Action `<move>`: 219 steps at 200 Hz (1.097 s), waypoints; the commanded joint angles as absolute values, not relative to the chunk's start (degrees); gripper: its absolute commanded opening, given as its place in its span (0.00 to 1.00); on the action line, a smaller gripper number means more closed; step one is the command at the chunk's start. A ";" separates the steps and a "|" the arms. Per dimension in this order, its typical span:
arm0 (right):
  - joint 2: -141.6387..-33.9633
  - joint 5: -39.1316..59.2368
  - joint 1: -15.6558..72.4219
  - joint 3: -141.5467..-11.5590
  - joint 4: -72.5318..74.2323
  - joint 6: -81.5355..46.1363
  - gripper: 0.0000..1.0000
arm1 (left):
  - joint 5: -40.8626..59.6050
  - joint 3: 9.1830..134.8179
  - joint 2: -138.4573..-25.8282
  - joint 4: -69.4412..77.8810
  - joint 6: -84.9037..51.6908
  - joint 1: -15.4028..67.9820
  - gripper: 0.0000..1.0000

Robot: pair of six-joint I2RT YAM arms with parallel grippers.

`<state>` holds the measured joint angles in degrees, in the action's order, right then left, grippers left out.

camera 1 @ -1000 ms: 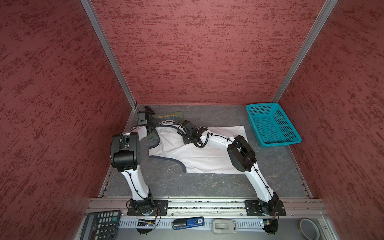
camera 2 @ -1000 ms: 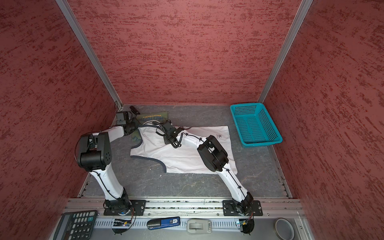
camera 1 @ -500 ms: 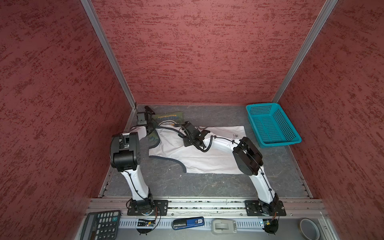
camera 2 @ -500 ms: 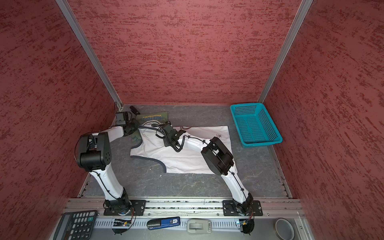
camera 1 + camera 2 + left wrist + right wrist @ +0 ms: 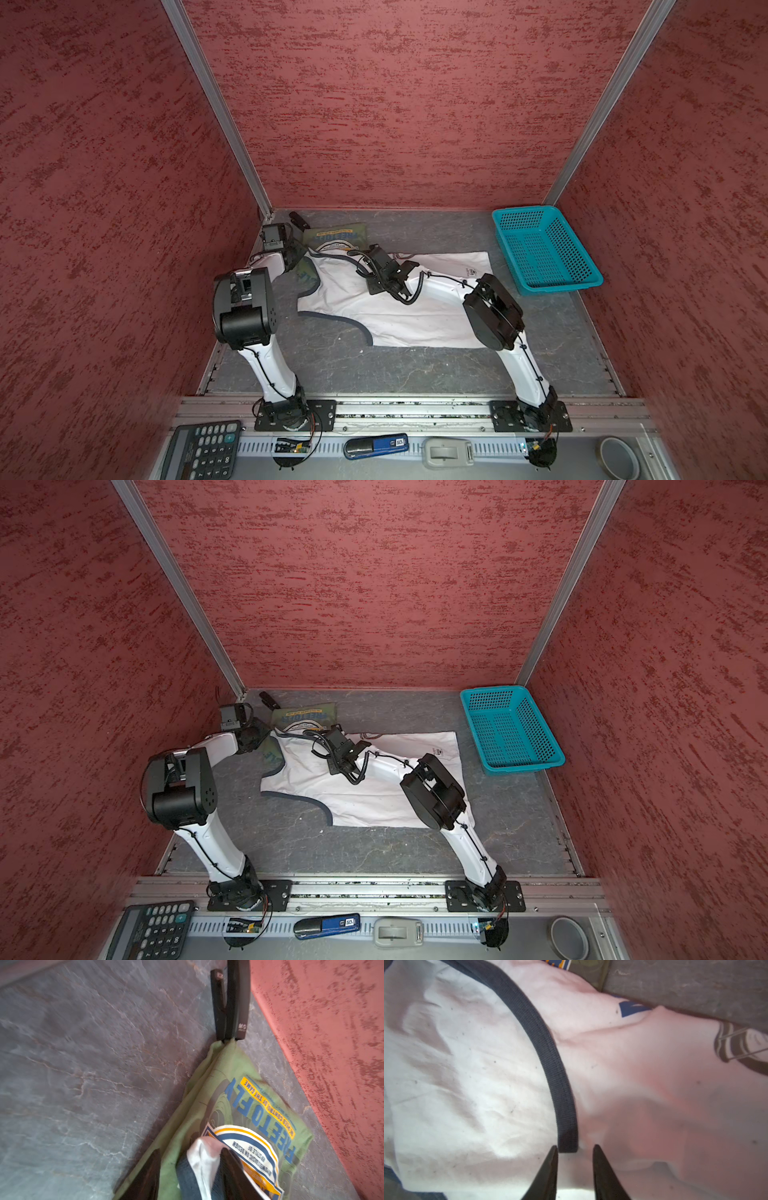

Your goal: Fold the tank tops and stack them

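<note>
The white tank top [image 5: 399, 320] [image 5: 365, 800] lies spread on the grey mat, its shoulder end resting on the folded olive green tank top [image 5: 336, 237] [image 5: 305, 717] at the back left. In both top views my left gripper [image 5: 297, 255] [image 5: 257, 733] sits at that shoulder. In the left wrist view it [image 5: 190, 1167] is open, and a white strap [image 5: 204, 1159] with grey trim lies loose between the fingers above the olive print [image 5: 259, 1109]. My right gripper [image 5: 372, 259] [image 5: 574, 1153] is open over the white cloth, with the end of the grey armhole trim [image 5: 550, 1049] just ahead of its tips.
A turquoise mesh basket [image 5: 544, 249] [image 5: 511, 729] stands at the back right. A black stapler-like object [image 5: 230, 1001] [image 5: 299, 219] lies in the back left corner by the red wall. A calculator [image 5: 199, 451], a blue stapler [image 5: 376, 445] and a tape roll [image 5: 619, 457] lie on the front rail.
Both grippers have opened from shut. The white strap and armhole trim now lie loose, and the right arm has shifted slightly to the right.
</note>
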<state>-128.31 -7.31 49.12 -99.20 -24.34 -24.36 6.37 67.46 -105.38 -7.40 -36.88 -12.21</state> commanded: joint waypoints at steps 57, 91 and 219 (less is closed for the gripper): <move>-110.15 -8.45 48.03 -84.07 -21.27 -26.32 0.56 | 6.30 69.71 -97.79 -15.01 -33.60 -7.52 0.49; -101.79 -11.09 46.91 -74.27 -19.39 -28.83 0.57 | 12.40 75.07 -104.02 -16.58 -35.54 -4.66 0.44; -75.65 -16.92 40.28 -47.99 -28.58 -39.87 0.60 | 13.70 78.76 -109.09 -16.89 -34.67 -9.68 0.25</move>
<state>-80.68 -13.50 42.48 -49.87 -24.16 -35.55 14.28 78.17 -113.06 -15.55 -36.14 -9.69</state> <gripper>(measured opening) 0.601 0.239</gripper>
